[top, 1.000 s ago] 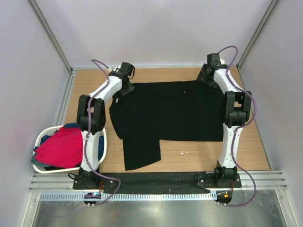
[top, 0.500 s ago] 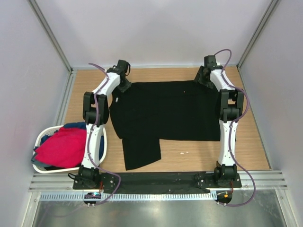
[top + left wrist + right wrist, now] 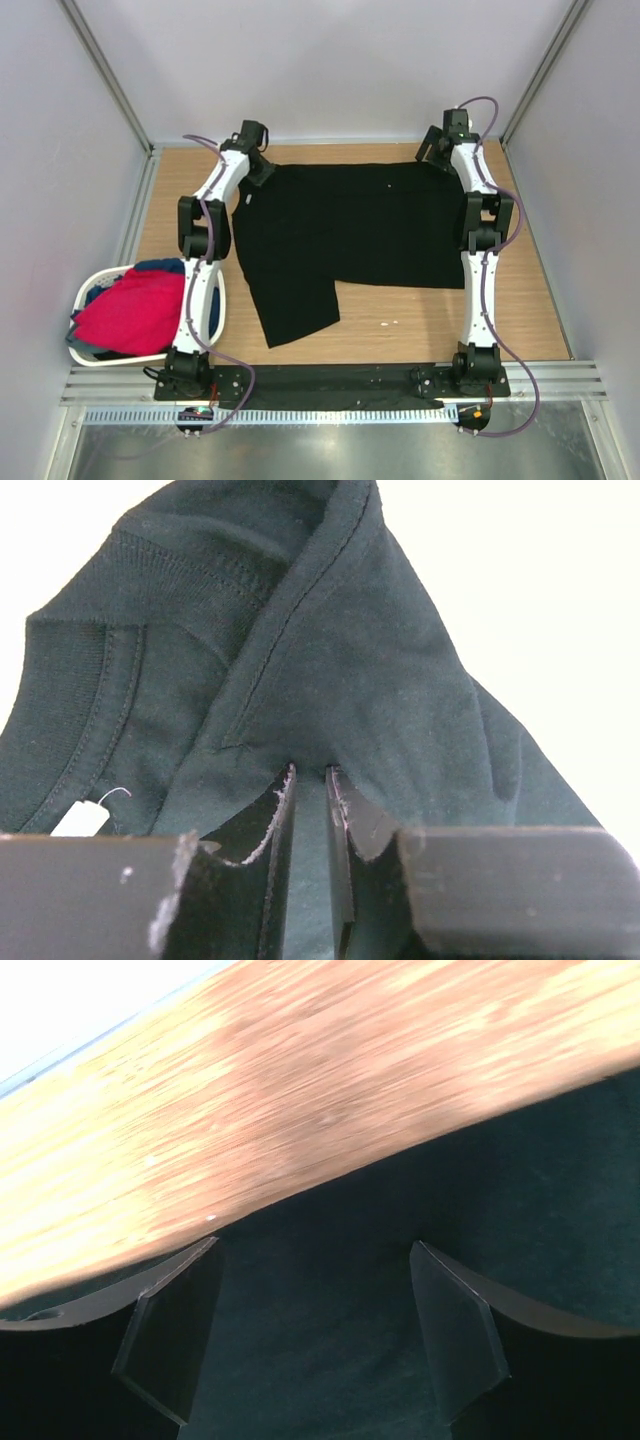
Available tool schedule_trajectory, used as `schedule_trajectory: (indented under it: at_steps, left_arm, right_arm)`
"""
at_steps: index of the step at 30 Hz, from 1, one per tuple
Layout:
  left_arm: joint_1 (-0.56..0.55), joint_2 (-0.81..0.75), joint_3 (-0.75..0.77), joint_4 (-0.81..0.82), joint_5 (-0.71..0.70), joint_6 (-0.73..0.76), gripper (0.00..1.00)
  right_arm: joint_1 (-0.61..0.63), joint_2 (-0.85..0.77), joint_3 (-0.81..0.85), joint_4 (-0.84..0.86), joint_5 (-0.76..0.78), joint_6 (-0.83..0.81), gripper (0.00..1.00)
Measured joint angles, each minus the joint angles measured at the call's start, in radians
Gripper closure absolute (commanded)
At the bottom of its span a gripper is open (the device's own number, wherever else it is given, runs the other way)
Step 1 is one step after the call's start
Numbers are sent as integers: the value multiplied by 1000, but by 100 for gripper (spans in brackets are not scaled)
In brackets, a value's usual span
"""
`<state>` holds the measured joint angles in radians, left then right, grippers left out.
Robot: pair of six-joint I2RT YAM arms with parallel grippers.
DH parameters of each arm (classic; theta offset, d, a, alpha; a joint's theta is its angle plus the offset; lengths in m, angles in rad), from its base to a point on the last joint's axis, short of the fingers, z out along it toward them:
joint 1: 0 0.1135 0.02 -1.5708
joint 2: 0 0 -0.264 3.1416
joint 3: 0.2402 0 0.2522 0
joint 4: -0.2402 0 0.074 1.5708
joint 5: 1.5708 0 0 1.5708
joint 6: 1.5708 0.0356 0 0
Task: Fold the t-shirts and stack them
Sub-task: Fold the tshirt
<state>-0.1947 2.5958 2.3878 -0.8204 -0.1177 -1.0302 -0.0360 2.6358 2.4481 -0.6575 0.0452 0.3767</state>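
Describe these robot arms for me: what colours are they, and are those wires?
Both the left arm and right arm are slim white tubes with chunky black joints. A purple cable loops along each. They stand on black bases. The fingers are flat, dark blades with scuffed pale edges.

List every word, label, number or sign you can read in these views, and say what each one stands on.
No text can be read in any view.
White neck label on the black t-shirt: no legible print, partly cut off by the claw.
White basket and red t-shirt: no print visible.
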Motion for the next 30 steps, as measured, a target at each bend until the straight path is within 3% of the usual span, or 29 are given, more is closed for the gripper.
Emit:
schedule_trajectory:
  at_steps: [3, 7, 12, 16, 18, 22, 26, 30]
  left_arm:
    - [2, -42, -64, 26, 11, 27, 72]
    - [2, -167, -167, 14, 18, 106, 54]
    - [-30, -534, -379, 24, 17, 182, 50]
    - [-159, -934, -660, 14, -30, 169, 50]
    - [-281, -1110, -828, -21, -53, 116, 50]
    - [-490, -1345, -1199, -82, -74, -60, 50]
    - [-659, -1509, -1509, -151, -124, -293, 51]
    - [-892, -1606, -1681, -162, -176, -558, 53]
  right_arm:
    - [0, -5, 5, -6, -44, -13, 16]
    - [0, -89, -51, -26, -89, -19, 10]
    - [0, -465, -330, -32, -99, -1, 0]
    - [2, -873, -615, 5, -45, 54, 0]
    - [1, -1064, -769, 3, 0, 87, 0]
    - [-11, -1284, -1061, -50, 68, 150, 0]
    - [-54, -1345, -1330, -121, 108, 196, 0]
    - [-101, -1379, -1501, -198, 161, 220, 0]
